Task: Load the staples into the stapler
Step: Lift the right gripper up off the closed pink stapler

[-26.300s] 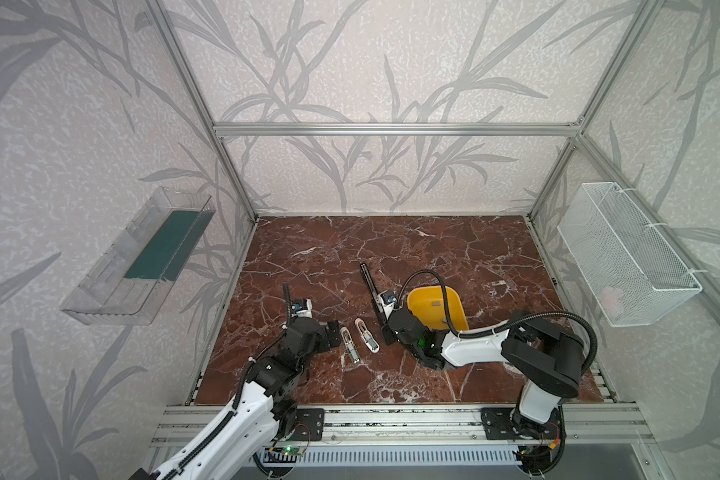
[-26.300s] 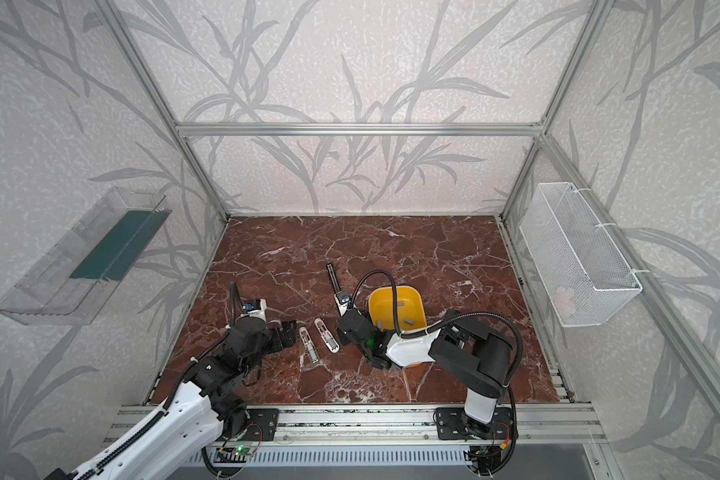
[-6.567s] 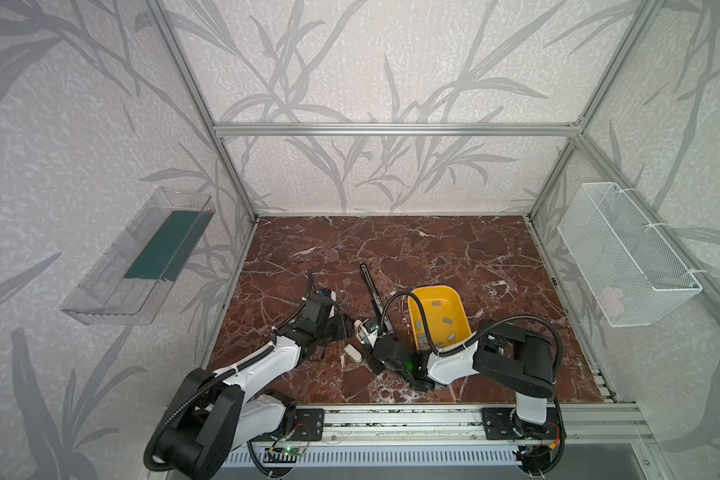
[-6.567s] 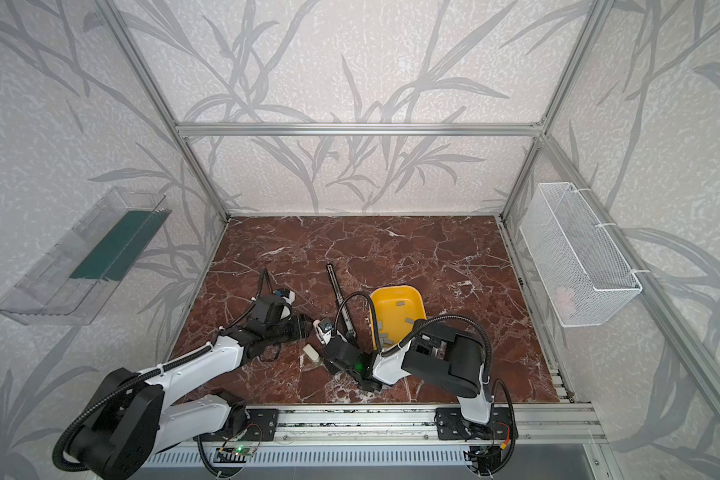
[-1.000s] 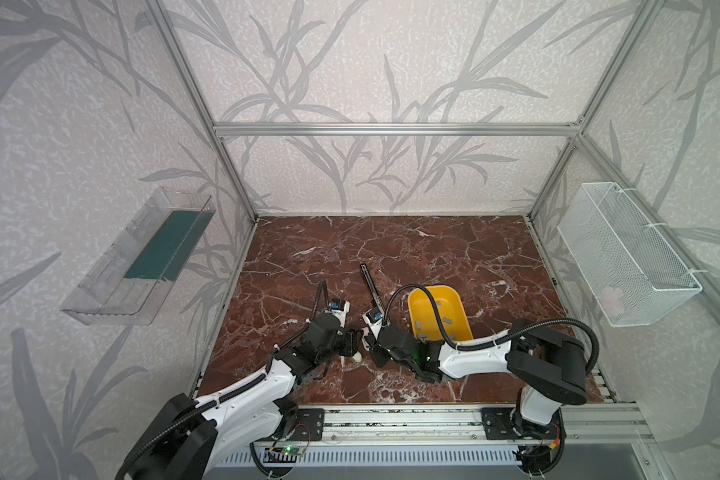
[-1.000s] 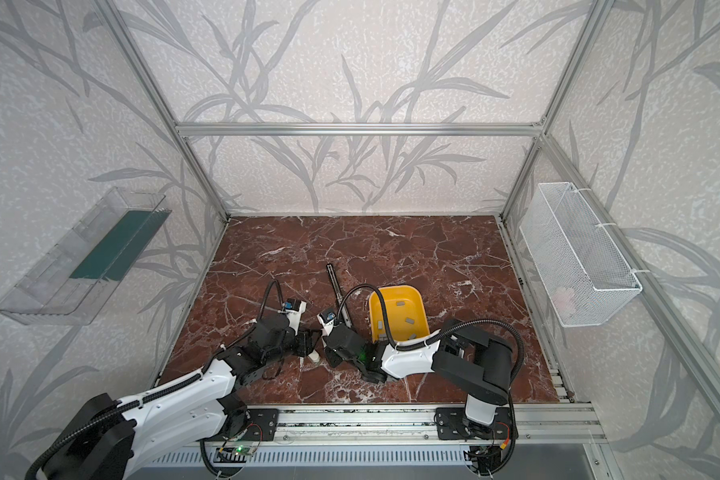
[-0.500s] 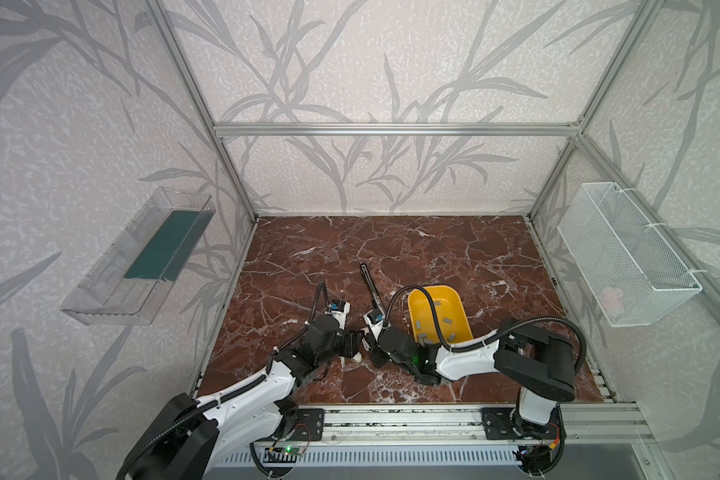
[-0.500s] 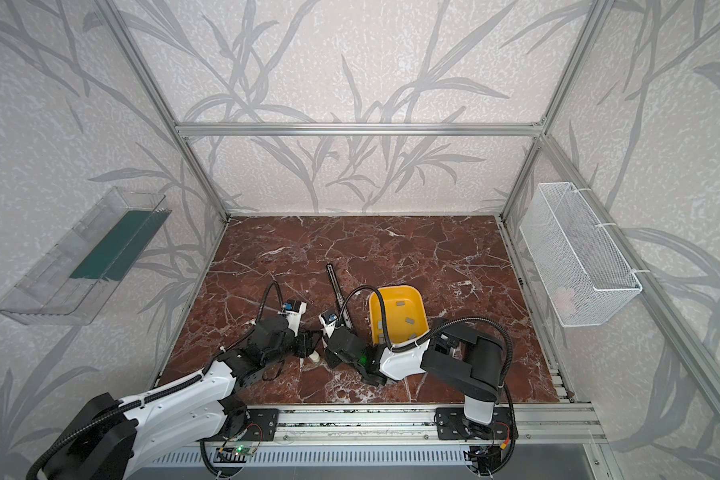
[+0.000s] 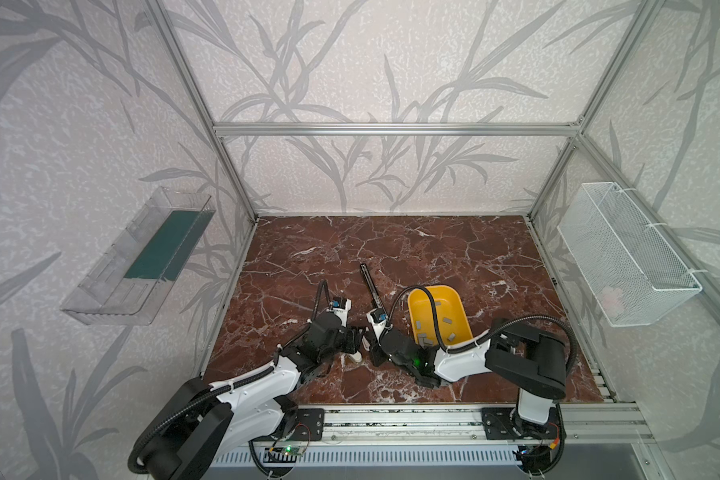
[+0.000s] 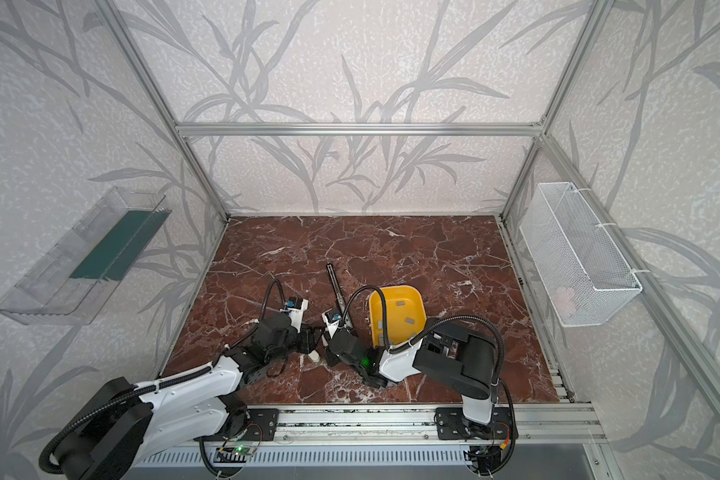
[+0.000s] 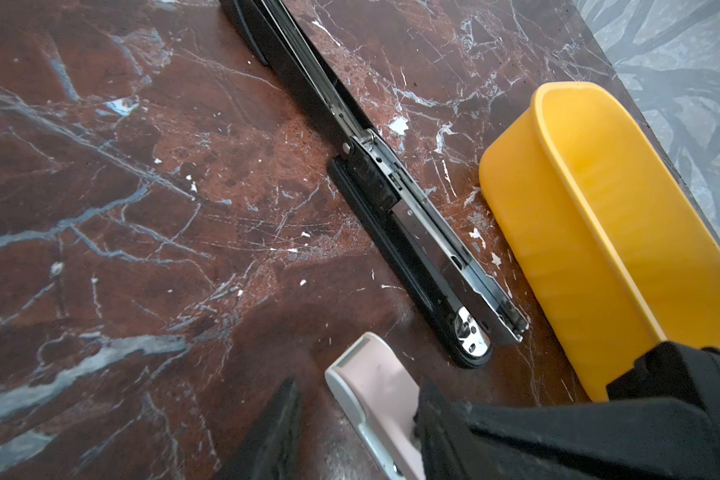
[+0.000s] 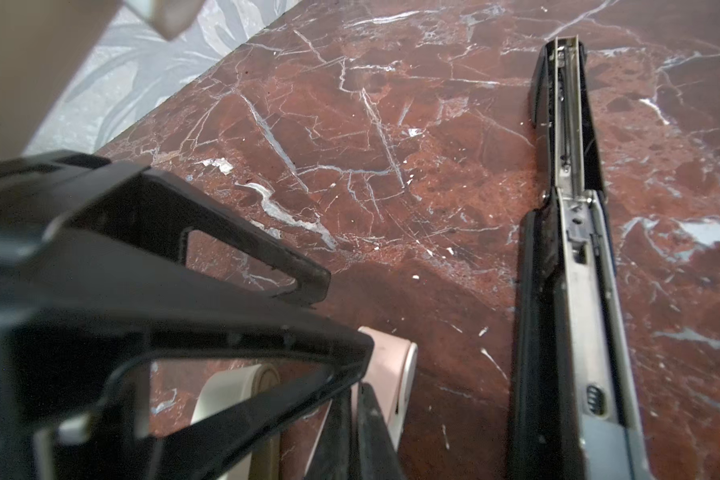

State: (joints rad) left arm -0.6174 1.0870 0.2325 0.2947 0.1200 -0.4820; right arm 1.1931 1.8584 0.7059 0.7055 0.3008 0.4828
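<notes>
A small pink stapler (image 11: 377, 390) lies on the marble floor between my two grippers. My left gripper (image 11: 358, 386) straddles it: one finger (image 11: 445, 419) touches it and a gap shows at the other finger (image 11: 279, 419). My right gripper (image 12: 354, 395) is shut, its tips beside the pink stapler (image 12: 391, 365), with nothing visible between them. A cream piece (image 12: 233, 395) shows behind a left finger. In both top views the grippers (image 9: 357, 337) (image 9: 374, 353) meet near the front. Several staples (image 9: 422, 338) lie in the yellow bin (image 9: 431, 289).
A long black stapler (image 9: 370, 282), opened flat, lies just behind the grippers, beside the yellow bin (image 11: 578, 232). A clear shelf (image 9: 159, 249) hangs on the left wall and a white wire basket (image 9: 624, 257) on the right wall. The metal rail (image 9: 391, 419) borders the front.
My right gripper's jaws have closed fully next to the pink stapler. Both arms have moved from where they were.
</notes>
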